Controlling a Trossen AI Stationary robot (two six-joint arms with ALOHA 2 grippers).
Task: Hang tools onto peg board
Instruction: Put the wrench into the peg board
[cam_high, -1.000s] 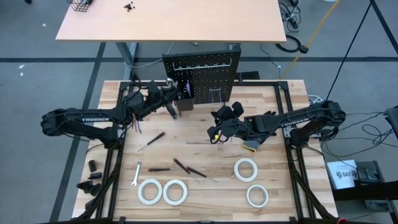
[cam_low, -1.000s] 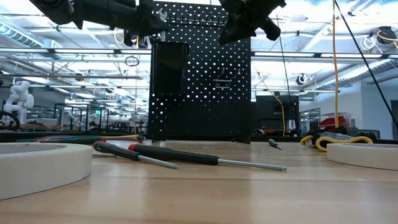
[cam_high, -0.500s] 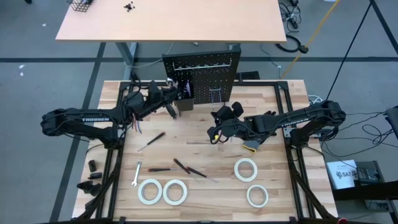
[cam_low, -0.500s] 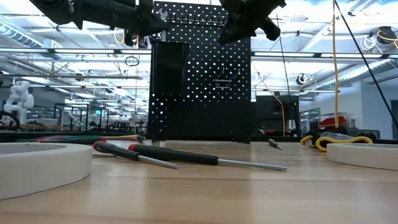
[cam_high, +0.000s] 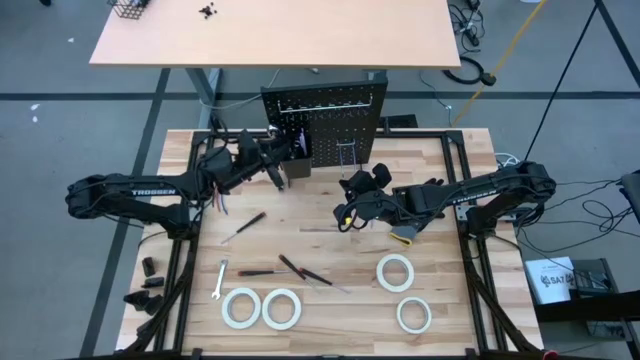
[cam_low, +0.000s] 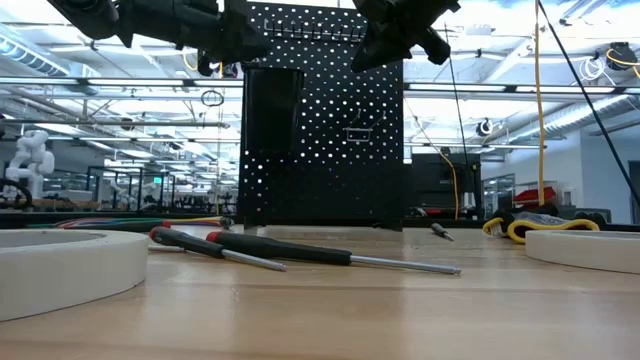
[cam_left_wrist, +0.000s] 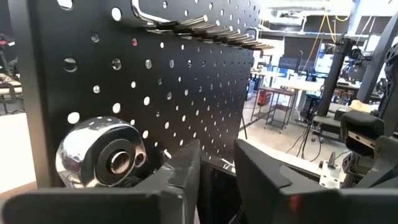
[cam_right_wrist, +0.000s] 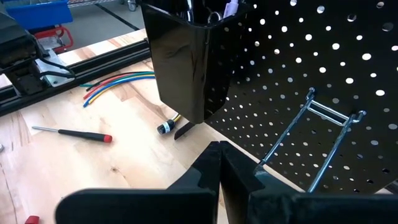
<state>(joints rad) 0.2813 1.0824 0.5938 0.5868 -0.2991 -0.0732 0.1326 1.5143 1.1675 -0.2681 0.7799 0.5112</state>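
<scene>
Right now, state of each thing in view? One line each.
left hand: at the peg board's bin, fingers slightly apart
right hand: shut, empty, in front of the board
peg board: upright
black bin: mounted on board, tools inside
wire hook: empty
tape rolls: four, flat on table
wrench: lying on table
screwdrivers: lying on table

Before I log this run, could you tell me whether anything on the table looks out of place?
Nothing looks damaged or spilled. The red-handled screwdrivers, silver wrench and white tape rolls lie loose on the light wooden tabletop, not yet hung.
</scene>
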